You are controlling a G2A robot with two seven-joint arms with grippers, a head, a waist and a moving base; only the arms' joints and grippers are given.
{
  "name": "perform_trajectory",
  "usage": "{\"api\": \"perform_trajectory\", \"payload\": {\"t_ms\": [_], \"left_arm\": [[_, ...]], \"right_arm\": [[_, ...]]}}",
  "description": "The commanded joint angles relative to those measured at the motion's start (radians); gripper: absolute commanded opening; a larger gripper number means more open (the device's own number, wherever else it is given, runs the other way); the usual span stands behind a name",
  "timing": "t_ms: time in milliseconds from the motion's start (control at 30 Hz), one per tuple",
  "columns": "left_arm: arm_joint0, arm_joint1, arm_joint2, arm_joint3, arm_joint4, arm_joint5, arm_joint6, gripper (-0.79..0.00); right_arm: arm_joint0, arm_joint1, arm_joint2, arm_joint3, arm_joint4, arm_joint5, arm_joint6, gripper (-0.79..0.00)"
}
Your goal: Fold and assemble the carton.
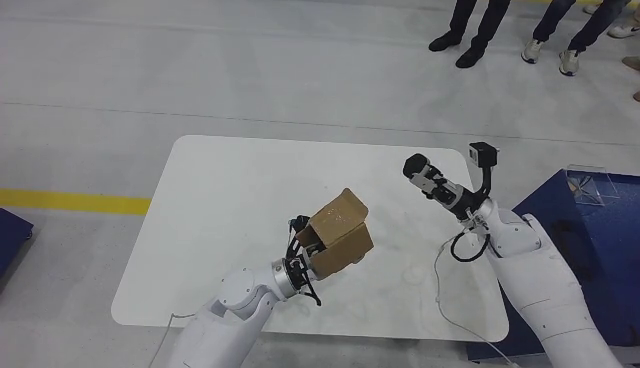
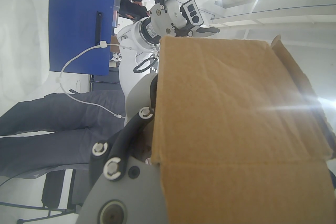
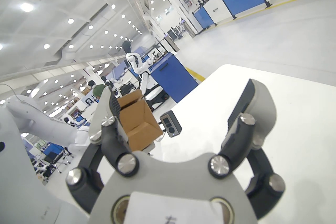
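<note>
One carton [image 1: 340, 233] is clamped in the left claw [image 1: 306, 253] above the table [image 1: 230, 198]; right claw [image 3: 181, 93] spread wide, empty.

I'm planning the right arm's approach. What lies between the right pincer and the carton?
The stretch is bare. In the top view, plain white table lies between the open right pincer and the carton.

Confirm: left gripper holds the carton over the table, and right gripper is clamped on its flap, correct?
No. The left gripper holds the carton over the table, but the right gripper is open and empty, apart from the carton; the right wrist view shows it.
</note>
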Motion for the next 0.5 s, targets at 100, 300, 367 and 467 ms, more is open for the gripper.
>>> {"api": "perform_trajectory", "payload": {"t_ms": [100,300,367,467], "left_arm": [[-0.008,-0.001,0.001,-0.039,0.027,0.114,0.116,-0.785],[0.036,-0.027,0.003,-0.302,-0.186,0.494,0.599,-0.785],[0.063,-0.042,0.019,-0.389,-0.312,0.561,0.756,-0.785],[0.103,-0.07,0.029,-0.451,-0.569,0.598,1.078,-0.785]], "right_arm": [[0.0,0.0,0.0,0.0,0.003,0.0,0.0,0.0],[0.0,0.0,0.0,0.0,0.003,0.0,0.0,0.0],[0.0,0.0,0.0,0.0,0.003,0.0,0.0,0.0],[0.0,0.0,0.0,0.0,0.003,0.0,0.0,0.0]]}}
